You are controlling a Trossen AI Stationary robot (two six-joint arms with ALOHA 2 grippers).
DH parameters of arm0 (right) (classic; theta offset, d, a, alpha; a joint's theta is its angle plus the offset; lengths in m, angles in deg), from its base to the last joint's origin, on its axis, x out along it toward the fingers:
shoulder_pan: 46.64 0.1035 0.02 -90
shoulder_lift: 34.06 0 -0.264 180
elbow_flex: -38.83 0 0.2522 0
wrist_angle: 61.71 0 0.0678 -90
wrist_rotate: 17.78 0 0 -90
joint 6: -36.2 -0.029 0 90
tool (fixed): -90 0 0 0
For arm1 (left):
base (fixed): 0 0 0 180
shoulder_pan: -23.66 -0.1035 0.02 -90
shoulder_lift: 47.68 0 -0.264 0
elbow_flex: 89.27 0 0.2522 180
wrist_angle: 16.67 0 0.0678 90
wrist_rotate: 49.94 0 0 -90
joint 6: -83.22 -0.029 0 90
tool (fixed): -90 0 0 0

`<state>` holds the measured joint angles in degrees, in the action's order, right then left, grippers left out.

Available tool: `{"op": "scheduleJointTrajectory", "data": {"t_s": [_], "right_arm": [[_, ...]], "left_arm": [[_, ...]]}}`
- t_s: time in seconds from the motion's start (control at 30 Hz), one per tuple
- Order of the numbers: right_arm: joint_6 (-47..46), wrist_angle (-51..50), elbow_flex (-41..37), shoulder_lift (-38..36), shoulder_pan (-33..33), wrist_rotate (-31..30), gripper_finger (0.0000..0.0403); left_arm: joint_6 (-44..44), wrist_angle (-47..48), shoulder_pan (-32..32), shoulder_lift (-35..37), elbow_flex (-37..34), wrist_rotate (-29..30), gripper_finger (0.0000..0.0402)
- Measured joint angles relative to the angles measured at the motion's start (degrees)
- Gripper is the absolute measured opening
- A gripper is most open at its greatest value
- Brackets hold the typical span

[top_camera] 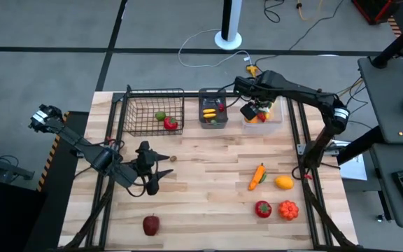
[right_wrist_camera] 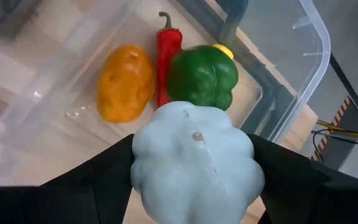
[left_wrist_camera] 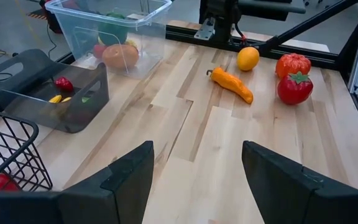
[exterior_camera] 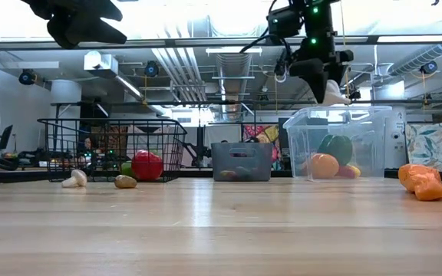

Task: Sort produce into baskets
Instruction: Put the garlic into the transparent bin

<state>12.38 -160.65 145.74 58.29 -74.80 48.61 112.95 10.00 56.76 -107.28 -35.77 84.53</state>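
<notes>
My right gripper (top_camera: 254, 110) is shut on a white garlic bulb (right_wrist_camera: 194, 165) and hangs above the clear plastic tub (exterior_camera: 374, 123) at the table's far right. The tub holds an orange fruit (right_wrist_camera: 126, 84), a red chili (right_wrist_camera: 166, 53) and a green pepper (right_wrist_camera: 202, 74). The black wire basket (top_camera: 137, 105) holds a red and a green piece. The dark grey bin (top_camera: 213, 122) between them holds small produce. My left gripper (top_camera: 149, 171) is open and empty above the table's left middle, and it also shows in the left wrist view (left_wrist_camera: 194, 180). My right gripper pinches the garlic bulb by its two opposite sides (right_wrist_camera: 143, 168) between the two fingers. The fingers come from above, pointing down. The bulb is lifted clear and hangs over the tub's open top (exterior_camera: 334, 93).
Loose on the table's right lie an orange pepper (top_camera: 257, 176), an orange fruit (top_camera: 283, 183), a red strawberry (top_camera: 262, 208) and an orange-red tomato (top_camera: 288, 209). A red apple (top_camera: 150, 225) lies near the front left. Two small pale pieces (exterior_camera: 74, 179) lie in front of the basket.
</notes>
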Motion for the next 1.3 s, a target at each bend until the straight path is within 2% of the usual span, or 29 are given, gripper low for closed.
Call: {"op": "scheduleJointTrajectory", "data": {"t_s": [0.87, 1.3], "right_arm": [[1.4, 2.2, -5.5, -0.9, 0.0, -0.4, 0.0282], [1.4, 2.5, -5.5, -0.9, 0.0, -0.4, 0.0323]], "left_arm": [[2.4, 0.0, 0.0, 0.0, 0.0, 0.0, 0.0226], [2.4, 0.0, 0.0, 0.0, 0.0, 0.0, 0.0226]]}}
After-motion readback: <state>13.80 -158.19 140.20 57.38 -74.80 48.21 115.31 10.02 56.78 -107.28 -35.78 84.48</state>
